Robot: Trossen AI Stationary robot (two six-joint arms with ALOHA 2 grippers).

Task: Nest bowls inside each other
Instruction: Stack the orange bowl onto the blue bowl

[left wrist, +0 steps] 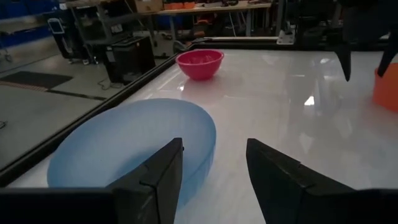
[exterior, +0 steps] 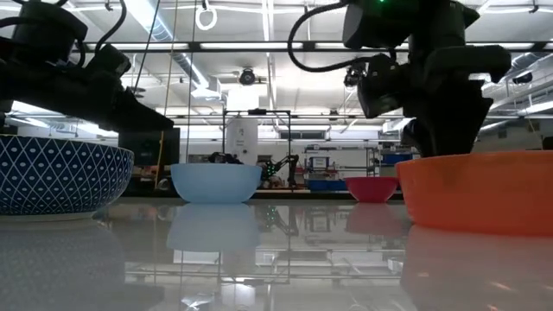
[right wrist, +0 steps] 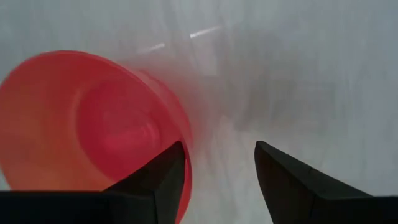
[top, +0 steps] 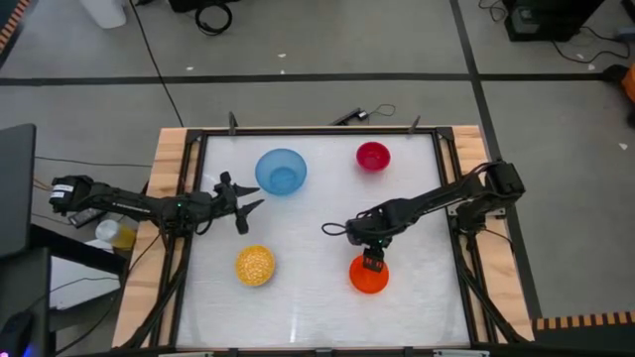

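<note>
Four bowls stand on their bases on the white table (top: 317,317). The light blue bowl (top: 281,171) is far left, the magenta-pink bowl (top: 373,156) far centre-right, the yellow bowl (top: 255,266) near left, the orange-red bowl (top: 369,276) near right. My right gripper (top: 372,261) hangs open over the orange-red bowl's far rim (right wrist: 186,155), pointing down. One finger (right wrist: 161,180) is over the rim, the other over bare table; no touch shows. My left gripper (left wrist: 214,142) is open and held level beside the light blue bowl (left wrist: 130,149), apart from it.
A dark frame (top: 317,132) and wooden side rails (top: 169,188) border the table. Open tabletop lies between the four bowls in the middle. In the low view the near left bowl (exterior: 52,177) shows a dark blue patterned outer wall.
</note>
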